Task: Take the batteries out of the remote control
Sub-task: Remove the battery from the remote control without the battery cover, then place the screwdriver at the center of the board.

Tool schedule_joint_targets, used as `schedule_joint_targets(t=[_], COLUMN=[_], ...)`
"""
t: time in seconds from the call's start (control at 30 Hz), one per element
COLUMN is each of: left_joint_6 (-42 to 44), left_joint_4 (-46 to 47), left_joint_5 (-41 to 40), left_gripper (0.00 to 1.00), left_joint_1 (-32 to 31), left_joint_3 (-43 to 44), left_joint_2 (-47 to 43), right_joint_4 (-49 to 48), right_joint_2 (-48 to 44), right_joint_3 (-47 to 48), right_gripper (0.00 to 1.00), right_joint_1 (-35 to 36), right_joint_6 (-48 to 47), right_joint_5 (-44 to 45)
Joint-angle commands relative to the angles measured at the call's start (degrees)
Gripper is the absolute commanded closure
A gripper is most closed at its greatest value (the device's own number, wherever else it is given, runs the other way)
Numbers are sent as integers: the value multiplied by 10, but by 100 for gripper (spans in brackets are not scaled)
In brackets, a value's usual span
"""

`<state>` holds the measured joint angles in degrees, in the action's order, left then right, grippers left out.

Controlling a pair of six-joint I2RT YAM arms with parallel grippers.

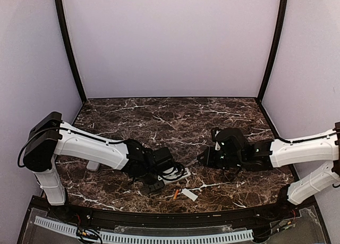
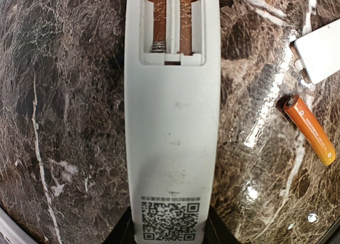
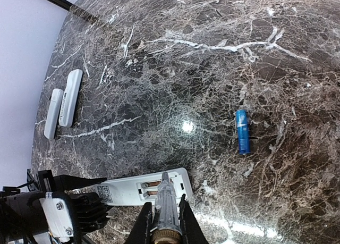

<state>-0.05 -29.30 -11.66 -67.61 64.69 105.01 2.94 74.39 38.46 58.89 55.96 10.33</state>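
Two batteries lie loose on the marble table (image 1: 159,122). An orange battery (image 2: 309,129) rests near the remote (image 2: 172,132), just beside a white cover (image 2: 321,50), and a blue battery (image 3: 241,131) lies farther from the remote. The left gripper (image 1: 162,180) grasps the remote at its QR-code end, back up, with the compartment (image 2: 172,26) open. The right gripper (image 3: 166,215) is clenched around a grey pointed rod (image 3: 164,199) whose tip is held above and short of that compartment.

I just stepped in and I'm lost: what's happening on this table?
The left gripper holds a white remote back up, its battery compartment open with something orange showing inside. The right gripper, shut, is up off the table, short of that compartment. An orange battery and a white cover lie beside the remote; a blue battery lies farther off.
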Motion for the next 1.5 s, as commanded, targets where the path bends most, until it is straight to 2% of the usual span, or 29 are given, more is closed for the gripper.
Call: schedule_joint_targets(t=[0.0, 0.2, 0.27, 0.53, 0.73, 0.8, 1.23, 1.37, 1.47], left_joint_6=[3, 3, -12, -25, -31, -33, -39, -96, -184], left_joint_4=[-17, -19, -20, -20, -16, -13, 50, 29, 0], left_joint_5=[-7, -13, -18, -24, -28, -28, -59, -72, -56], left_gripper=[83, 78, 72, 39, 20, 17, 14, 13, 13], left_joint_1=[5, 5, 5, 5, 5, 5, 5, 18, 41], left_joint_3=[-8, -7, -5, -2, -3, -4, -47, -33, -25], left_joint_2=[28, 28, 28, 24, 12, 5, -118, -168, -202], right_joint_4=[-20, -5, 3, 33, 65, 77, 97, 23, -5], right_joint_2=[3, -18, -26, -65, -86, -91, -116, -130, -121], right_joint_3=[8, 9, 9, 12, 13, 14, 8, -33, -42], right_gripper=[100, 100, 100, 100, 100, 100, 100, 100, 100], right_joint_1=[6, 6, 6, 6, 5, 4, -14, -46, -67], right_joint_6=[-8, -8, -8, -3, 3, 6, 22, 34, 42], right_joint_5=[11, 18, 20, 34, 51, 54, 48, -9, -37])
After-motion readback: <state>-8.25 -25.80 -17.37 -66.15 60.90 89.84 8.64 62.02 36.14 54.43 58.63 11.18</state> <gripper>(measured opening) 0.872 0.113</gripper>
